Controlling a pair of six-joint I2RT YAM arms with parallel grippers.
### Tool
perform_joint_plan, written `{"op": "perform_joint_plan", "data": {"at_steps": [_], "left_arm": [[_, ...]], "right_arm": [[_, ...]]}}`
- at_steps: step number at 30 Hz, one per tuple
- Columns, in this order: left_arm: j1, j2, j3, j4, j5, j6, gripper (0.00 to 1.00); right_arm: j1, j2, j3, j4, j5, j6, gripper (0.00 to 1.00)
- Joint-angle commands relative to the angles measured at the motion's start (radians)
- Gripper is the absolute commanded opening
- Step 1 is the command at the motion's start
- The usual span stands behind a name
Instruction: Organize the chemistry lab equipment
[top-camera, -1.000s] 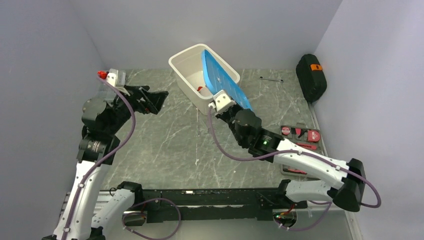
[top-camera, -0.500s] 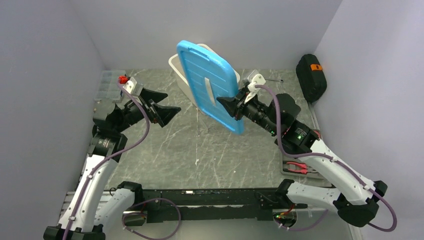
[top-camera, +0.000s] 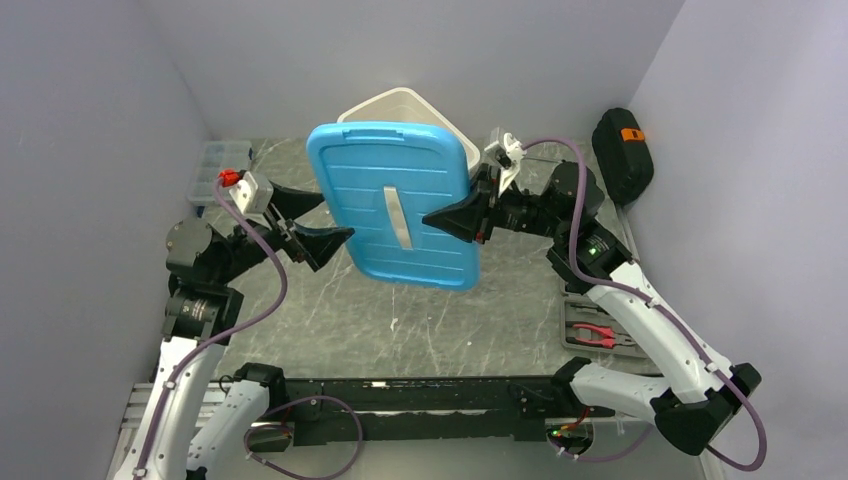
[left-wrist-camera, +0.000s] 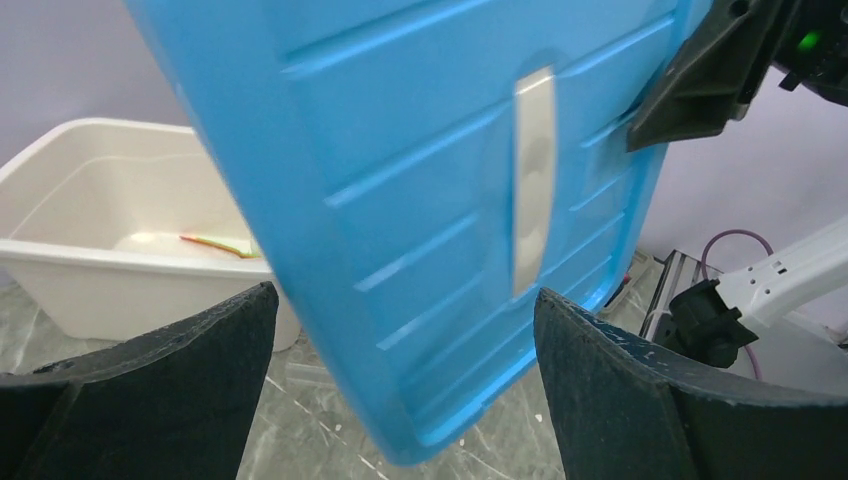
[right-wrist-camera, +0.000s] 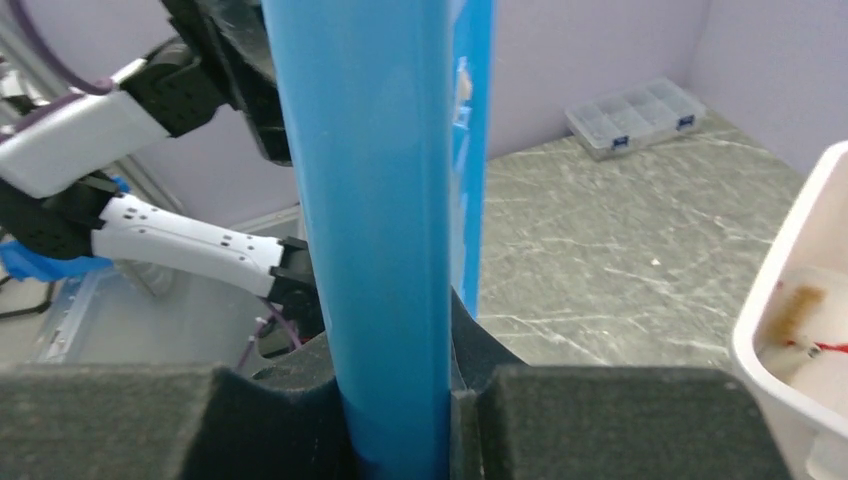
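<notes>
Grey walls close in a marbled table (top-camera: 330, 300). In the top view's centre, a big blue lid (top-camera: 390, 200) hangs in the air, its ribbed face turned up to the camera. A second ago it leaned across the white tub (top-camera: 400, 100) at the back. Now it is lifted clear, and the tub stands uncovered behind its upper edge.

The right gripper (top-camera: 450, 215) has swung up with the lid. It is closed narrowly on the lid's right edge, which the right wrist view shows wedged between the pads. The left gripper (top-camera: 335, 215) has come in from the left. Its jaws are spread as wide as they go and hold nothing, and its tips sit just beside the lid's left edge.

A black case (top-camera: 622, 150) sits at upper right and a clear compartment box (top-camera: 210, 165) at upper left.

A few lab items (left-wrist-camera: 215, 243), thin red and yellow pieces too small to name, lie on the tub's floor. With the tub open, more can likely go in once the lid is handed over or set down.
</notes>
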Motion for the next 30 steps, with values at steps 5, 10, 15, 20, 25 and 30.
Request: {"op": "perform_joint_plan", "data": {"at_steps": [5,10,15,20,25,30], "left_arm": [[0.007,-0.015,0.030,-0.067,-0.021,0.012,0.99],[0.008,-0.019,0.024,-0.009,0.065,-0.023,0.99],[0.007,0.003,-0.006,0.136,0.253,-0.181,0.87],[0.007,-0.006,-0.052,0.219,0.315,-0.261,0.68],[0.007,-0.003,-0.068,0.247,0.324,-0.274,0.28],[0.007,-0.006,-0.081,0.249,0.333,-0.259,0.00]], "right_arm": [[-0.027,-0.009,0.044,0.172,-0.229,0.092,0.00],[-0.028,-0.003,0.062,0.128,-0.240,0.060,0.00],[-0.029,0.009,0.065,0.160,-0.301,0.080,0.00],[-0.029,0.016,0.070,0.135,-0.308,0.060,0.00],[-0.030,0.025,0.070,0.082,-0.240,0.013,0.00],[-0.032,0.039,0.058,0.013,-0.139,-0.031,0.19]]}}
